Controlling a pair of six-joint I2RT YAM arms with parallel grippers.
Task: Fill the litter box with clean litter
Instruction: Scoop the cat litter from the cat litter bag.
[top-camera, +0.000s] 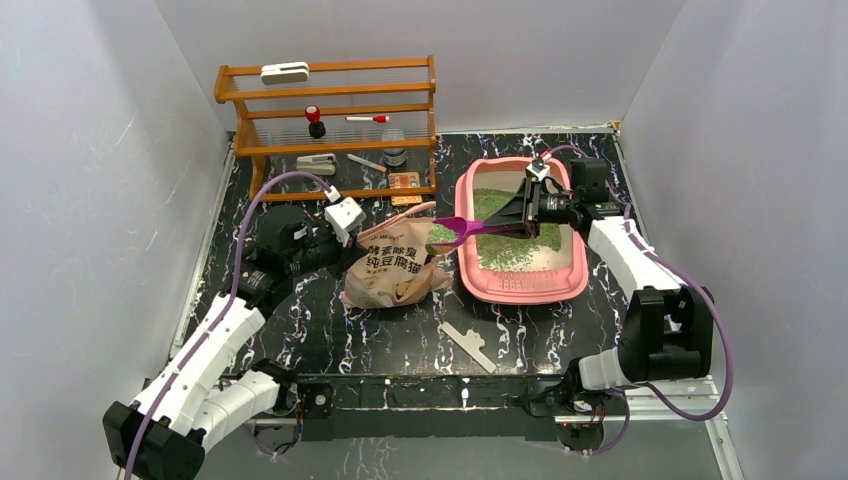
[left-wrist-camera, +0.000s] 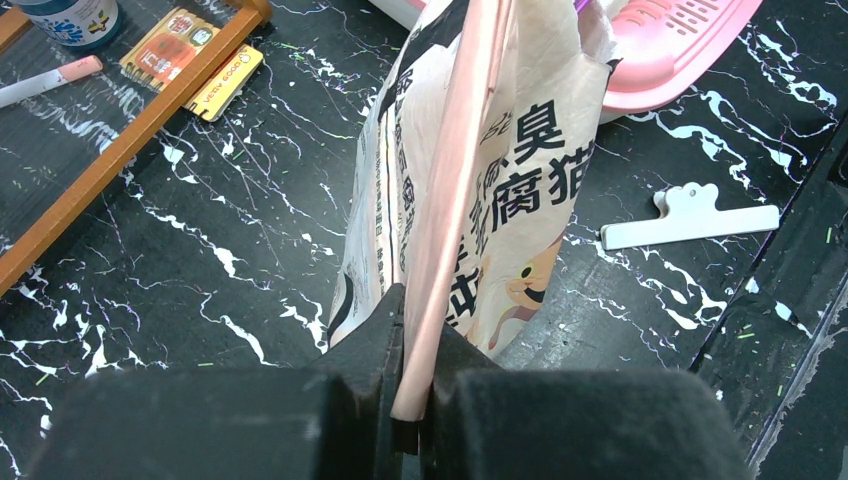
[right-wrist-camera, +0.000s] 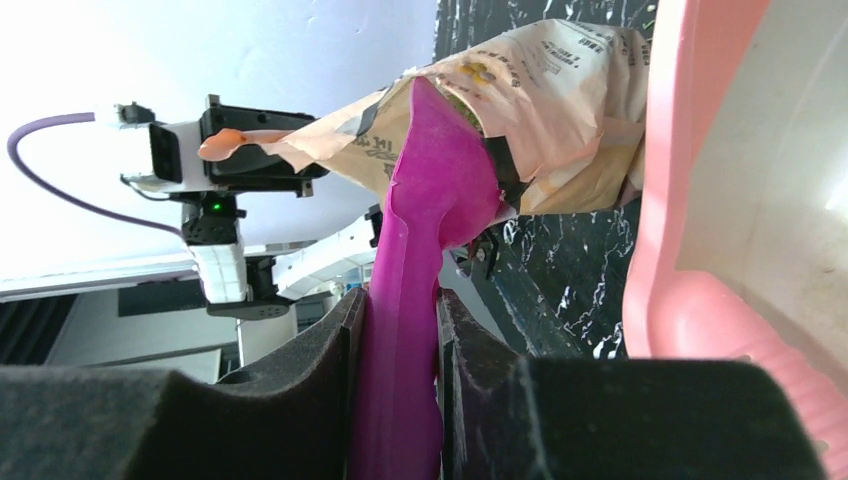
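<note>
Across the floor of the litter box (top-camera: 520, 293), on the right side of the bench (top-camera: 330, 335), the litter (top-camera: 505, 250) lies as a thin green layer, with pale bottom showing toward the near wall. I judge it loose, fine and light by the scoopful. It would roll off a tilted blade quickly, so it can only be carried, never gripped.

My right fingers (right-wrist-camera: 320, 350) clamp the handle of the purple scoop (right-wrist-camera: 440, 200). It looks like stiff plastic, and its blade reaches the mouth of the bag (top-camera: 395, 275) just left of the box. My left fingers (left-wrist-camera: 365, 340) are pinched tight on the bag's pink top edge, holding the mouth up. The bag looks soft and crinkly and likely to sag, so that stiffer edge seems the best place to hold it.
</note>
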